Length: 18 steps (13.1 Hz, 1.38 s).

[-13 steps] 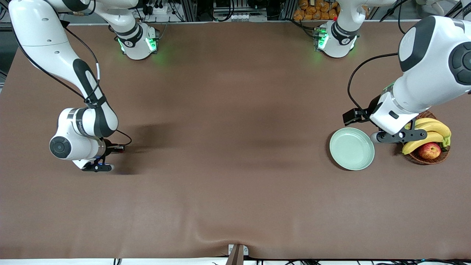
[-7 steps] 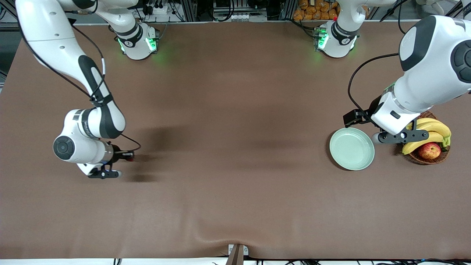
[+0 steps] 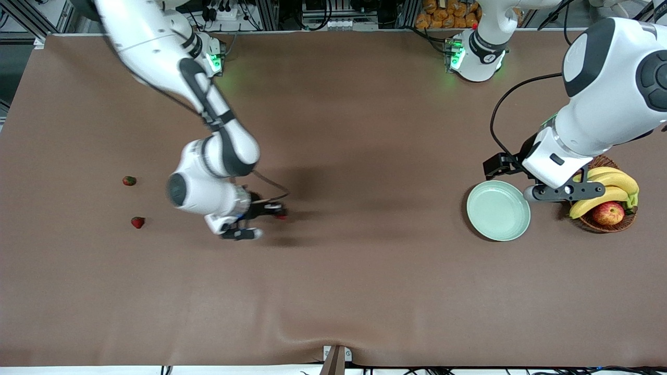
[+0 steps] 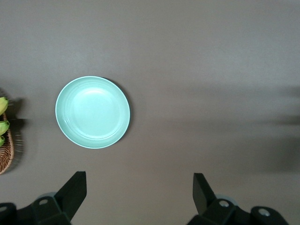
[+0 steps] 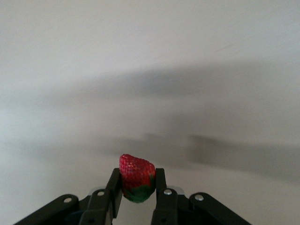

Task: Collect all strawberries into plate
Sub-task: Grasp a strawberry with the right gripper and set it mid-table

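Note:
My right gripper (image 3: 277,212) is shut on a red strawberry (image 5: 136,172) with a green top and carries it above the bare table toward the middle; the berry shows as a red speck in the front view (image 3: 282,215). Two more strawberries lie on the table near the right arm's end, one (image 3: 129,180) farther from the front camera than the other (image 3: 137,222). The mint-green plate (image 3: 498,210) sits empty near the left arm's end and also shows in the left wrist view (image 4: 92,112). My left gripper (image 3: 565,192) is open and empty, above the table between plate and basket.
A brown wicker basket (image 3: 607,226) with bananas (image 3: 607,187) and a red-yellow apple (image 3: 608,213) stands beside the plate at the left arm's end. Its rim shows in the left wrist view (image 4: 7,157). A brown cloth covers the table.
My right arm has swung from the right arm's end toward the middle with the strawberry in its fingers, uncovering two strawberries on the table. The left arm has barely moved.

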Tool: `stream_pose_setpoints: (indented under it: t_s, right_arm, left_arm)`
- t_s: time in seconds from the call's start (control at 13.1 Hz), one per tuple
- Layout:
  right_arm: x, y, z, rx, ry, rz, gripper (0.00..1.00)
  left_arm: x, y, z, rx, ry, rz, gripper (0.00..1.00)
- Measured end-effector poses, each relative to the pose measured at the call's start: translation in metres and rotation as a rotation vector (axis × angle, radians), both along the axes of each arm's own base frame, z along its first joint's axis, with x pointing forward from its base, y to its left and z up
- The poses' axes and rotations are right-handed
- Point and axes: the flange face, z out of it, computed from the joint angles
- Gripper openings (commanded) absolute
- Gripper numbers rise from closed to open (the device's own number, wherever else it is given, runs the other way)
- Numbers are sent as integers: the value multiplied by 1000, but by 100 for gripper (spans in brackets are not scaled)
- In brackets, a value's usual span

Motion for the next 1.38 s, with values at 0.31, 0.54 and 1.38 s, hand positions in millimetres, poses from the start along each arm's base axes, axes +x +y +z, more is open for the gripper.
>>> stream_pose_setpoints:
  t_s: [0.31, 0.54, 1.38]
  right_arm:
    - [-34, 106, -11, 115, 22, -117, 0]
    - [-40, 159, -13, 136, 29, -178, 0]
    - [-45, 201, -50, 138, -5, -189, 75]
  left_arm:
    - [-2, 4, -12, 7, 26, 5, 100]
    - [-7, 6, -24, 15, 53, 7, 100]
    - [-9, -5, -43, 10, 37, 38, 100]
